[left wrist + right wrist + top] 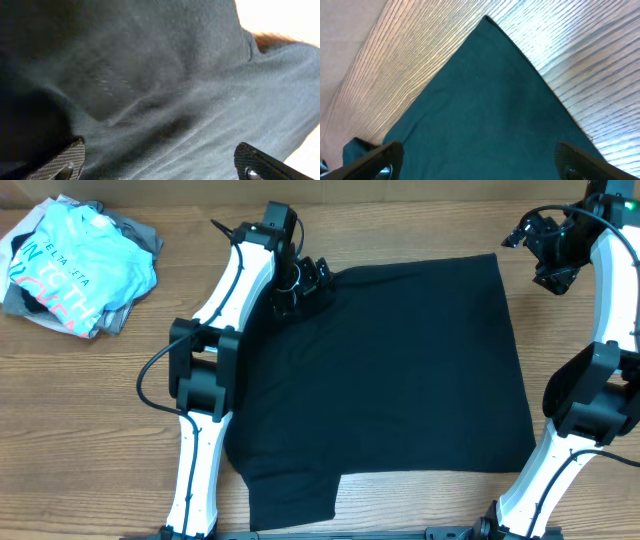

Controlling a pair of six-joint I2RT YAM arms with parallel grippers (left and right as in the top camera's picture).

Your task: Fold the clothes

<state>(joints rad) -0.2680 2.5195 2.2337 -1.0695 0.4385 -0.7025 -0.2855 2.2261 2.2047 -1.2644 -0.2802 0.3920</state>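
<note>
A black T-shirt (400,370) lies spread flat across the middle of the table, one sleeve sticking out at the near left. My left gripper (305,280) is open, low over the shirt's far left corner; in the left wrist view its fingers (160,162) straddle wrinkled dark cloth (165,85). My right gripper (548,255) is open and empty, raised beside the shirt's far right corner; in the right wrist view its fingers (480,162) frame that corner of the shirt (485,100), which looks teal there.
A pile of clothes (75,265) with a light blue printed shirt on top sits at the far left of the wooden table (80,430). Both arm bases stand along the near edge.
</note>
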